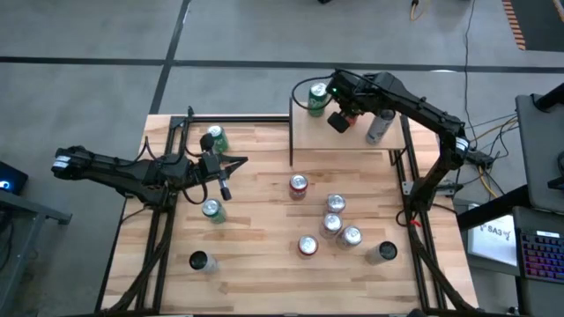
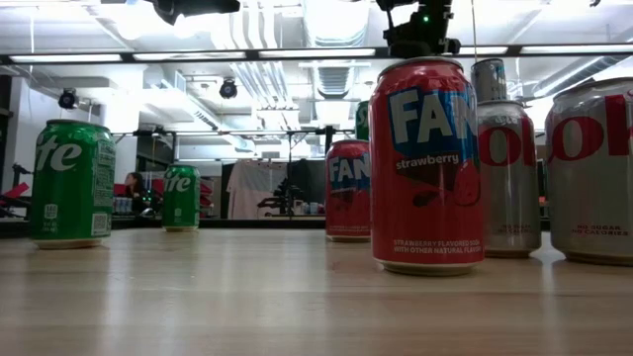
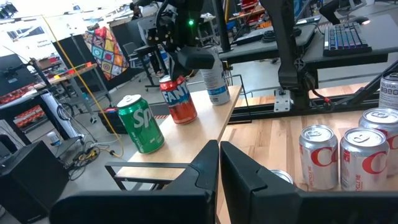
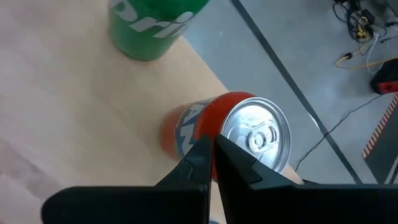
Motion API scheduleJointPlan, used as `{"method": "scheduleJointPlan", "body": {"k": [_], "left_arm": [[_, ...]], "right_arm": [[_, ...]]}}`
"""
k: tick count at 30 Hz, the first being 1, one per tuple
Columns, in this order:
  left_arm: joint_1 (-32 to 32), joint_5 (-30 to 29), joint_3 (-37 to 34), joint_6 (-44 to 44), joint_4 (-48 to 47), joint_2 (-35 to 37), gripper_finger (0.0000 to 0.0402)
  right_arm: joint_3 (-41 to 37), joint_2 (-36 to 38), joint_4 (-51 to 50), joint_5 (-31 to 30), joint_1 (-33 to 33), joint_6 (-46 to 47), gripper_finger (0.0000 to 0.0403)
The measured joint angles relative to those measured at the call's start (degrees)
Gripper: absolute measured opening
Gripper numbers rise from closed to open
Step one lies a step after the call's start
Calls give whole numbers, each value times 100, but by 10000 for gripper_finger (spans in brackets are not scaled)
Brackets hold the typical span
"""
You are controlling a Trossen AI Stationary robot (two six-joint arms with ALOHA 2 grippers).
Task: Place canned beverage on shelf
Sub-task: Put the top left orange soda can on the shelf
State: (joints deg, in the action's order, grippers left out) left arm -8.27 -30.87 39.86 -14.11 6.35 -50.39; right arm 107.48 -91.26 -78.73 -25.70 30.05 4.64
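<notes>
With the red Fanta can (image 4: 239, 134) standing on the shelf (image 1: 308, 136) beside a green Sprite can (image 1: 317, 97), hovered right gripper (image 4: 213, 155) shut and empty above. Probably needed fetching another can next. Left gripper (image 3: 219, 171) shut, waiting.

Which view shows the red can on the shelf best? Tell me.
Left wrist view: the red can stands whole on the shelf. Right wrist view shows mainly its lid; the high view hides it; low view, unclear.
</notes>
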Motion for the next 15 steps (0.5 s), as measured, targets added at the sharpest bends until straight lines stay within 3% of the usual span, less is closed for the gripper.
{"method": "scheduleJointPlan", "body": {"k": [10,15], "left_arm": [[0,0,0,0,0,0,0],[0,-2,0,0,-2,0,0]], "right_arm": [[-2,40,-56,89,-67,-18,9],[34,105,-398,665,-51,-12,9]]}}
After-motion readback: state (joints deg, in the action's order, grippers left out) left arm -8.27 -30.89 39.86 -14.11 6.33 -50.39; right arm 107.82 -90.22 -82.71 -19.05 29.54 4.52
